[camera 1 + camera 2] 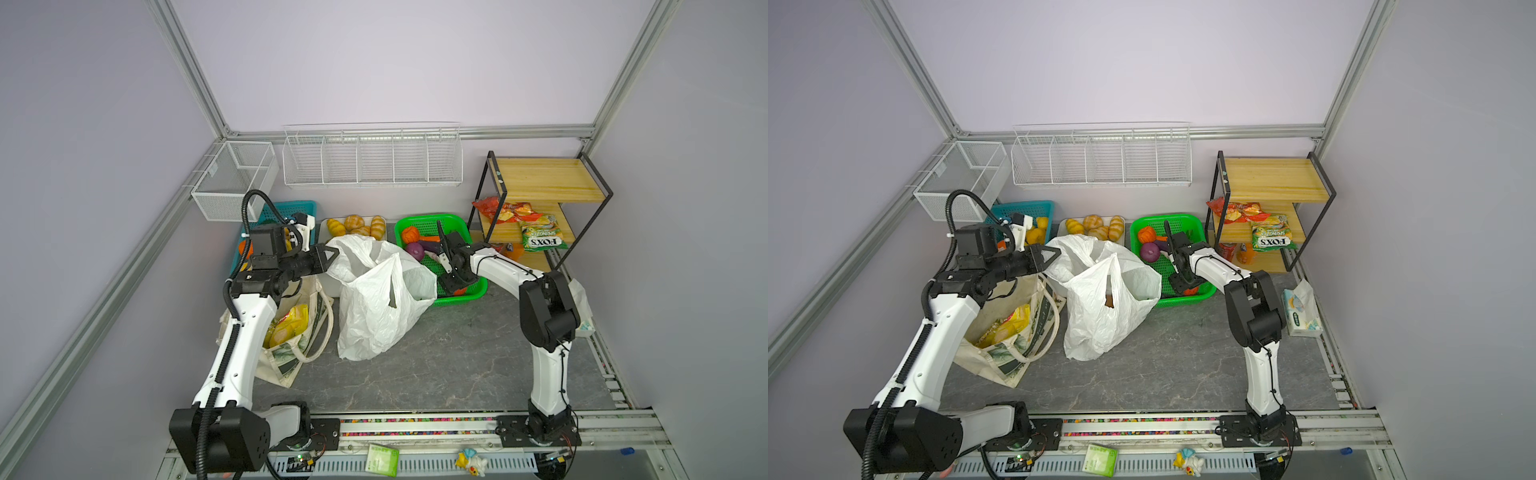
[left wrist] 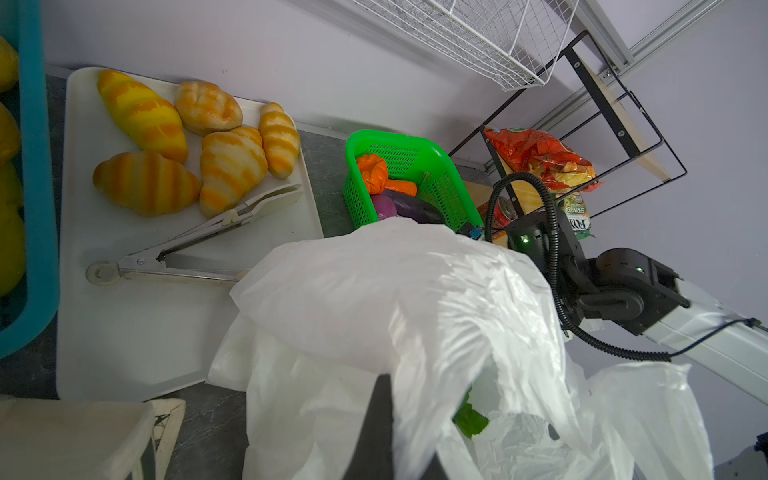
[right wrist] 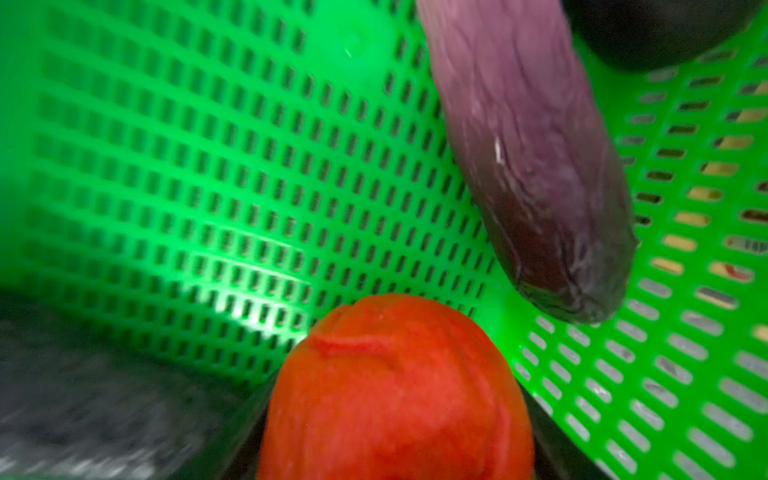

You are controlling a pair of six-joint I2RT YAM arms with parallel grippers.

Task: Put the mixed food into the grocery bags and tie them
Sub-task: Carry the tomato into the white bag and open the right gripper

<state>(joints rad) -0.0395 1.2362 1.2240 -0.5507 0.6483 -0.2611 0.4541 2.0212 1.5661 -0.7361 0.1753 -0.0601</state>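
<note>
Loading of the white plastic bag (image 1: 374,307) looks like the step in hand. Both top views show the left claw (image 1: 331,252) pinched shut on its rim, propping the mouth open, the right claw (image 1: 457,286) down in the green basket (image 1: 453,219), and yellow packets (image 1: 289,326) inside the canvas tote (image 1: 286,365). Left wrist view adds bag film draped over a finger (image 2: 377,417). Only the right wrist view shows the tomato (image 3: 395,386) between the jaws; gripped or not, I cannot tell. Next: squeeze, lift clear, carry to the bag
</note>
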